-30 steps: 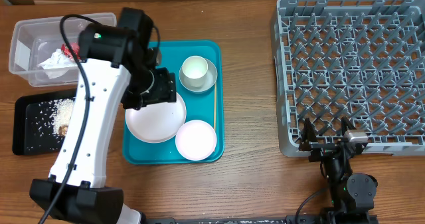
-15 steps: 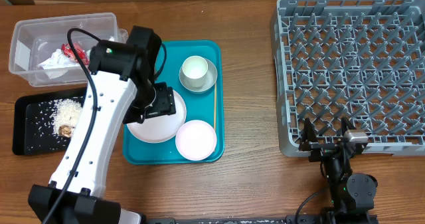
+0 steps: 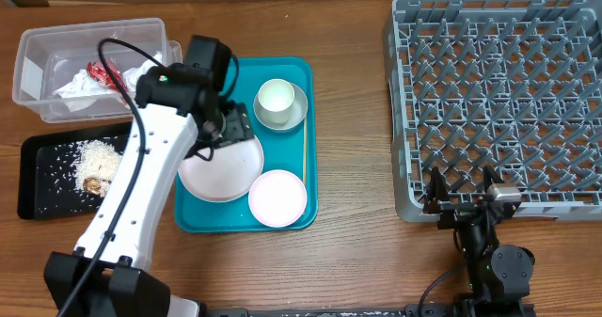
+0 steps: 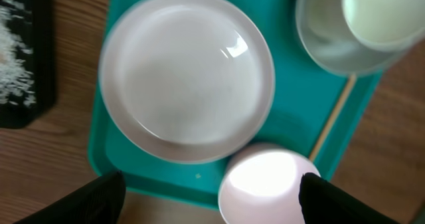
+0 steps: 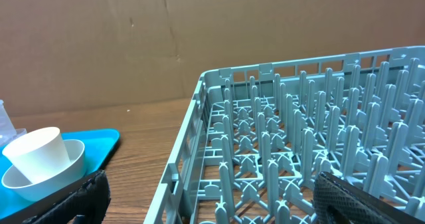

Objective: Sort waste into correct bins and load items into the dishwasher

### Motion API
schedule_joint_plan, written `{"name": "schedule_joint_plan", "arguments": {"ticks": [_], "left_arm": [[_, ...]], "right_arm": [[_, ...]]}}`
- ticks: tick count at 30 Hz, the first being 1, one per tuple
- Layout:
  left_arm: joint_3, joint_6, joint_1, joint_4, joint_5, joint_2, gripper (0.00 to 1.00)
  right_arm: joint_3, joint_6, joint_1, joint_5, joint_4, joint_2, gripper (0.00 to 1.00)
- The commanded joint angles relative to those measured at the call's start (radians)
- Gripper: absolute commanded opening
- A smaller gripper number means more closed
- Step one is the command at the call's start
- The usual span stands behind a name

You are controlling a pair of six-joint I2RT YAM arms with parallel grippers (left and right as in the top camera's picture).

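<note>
Overhead view: left claw (image 3: 235, 131), now swung above the large plate (image 3: 221, 174) on the teal tray (image 3: 308, 129), spreads wide and empty. The right claw (image 3: 461, 187) is also wide and empty.

At the left claw (image 4: 212, 181) the fingers are seen spread wide, with nothing gripped between them. Directly below, room is taken by the big plate (image 4: 186, 74) and, just beside it, the small plate (image 4: 265, 187) on the teal tray (image 4: 292, 127). Ahead and to one side, a bowl (image 4: 319, 51) with a cup (image 4: 385, 11) in it stands taller, and a thin stick (image 4: 332, 114) lies alongside. To the other side the black tray (image 4: 26, 84) is met.

At the right claw (image 5: 212, 191) the fingers are wide apart. The rack (image 5: 265, 157) is faced straight ahead, crowded with upright pegs. Bare table (image 5: 146, 137) is left open beside it.
</note>
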Motion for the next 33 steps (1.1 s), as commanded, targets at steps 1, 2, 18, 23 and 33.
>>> {"name": "schedule_joint_plan", "arguments": {"ticks": [1, 2, 18, 23, 33], "left_arm": [[-0.007, -0.119, 0.103, 0.027, -0.175, -0.013, 0.86], [-0.007, -0.161, 0.153, 0.031, -0.186, -0.013, 0.88], [-0.008, -0.265, 0.507, 0.016, -0.012, -0.013, 1.0], [-0.008, -0.265, 0.507, 0.016, -0.012, -0.013, 1.0], [-0.008, -0.265, 0.507, 0.016, -0.012, -0.013, 1.0]], "right_arm": [[-0.01, -0.006, -0.002, 0.009, 0.005, -0.009, 1.0], [-0.01, -0.006, -0.002, 0.009, 0.006, -0.009, 1.0], [-0.01, -0.006, -0.002, 0.009, 0.005, -0.009, 1.0], [-0.01, -0.006, -0.002, 0.009, 0.005, -0.009, 1.0], [-0.01, 0.611, -0.002, -0.774, 0.224, -0.009, 1.0]]}}
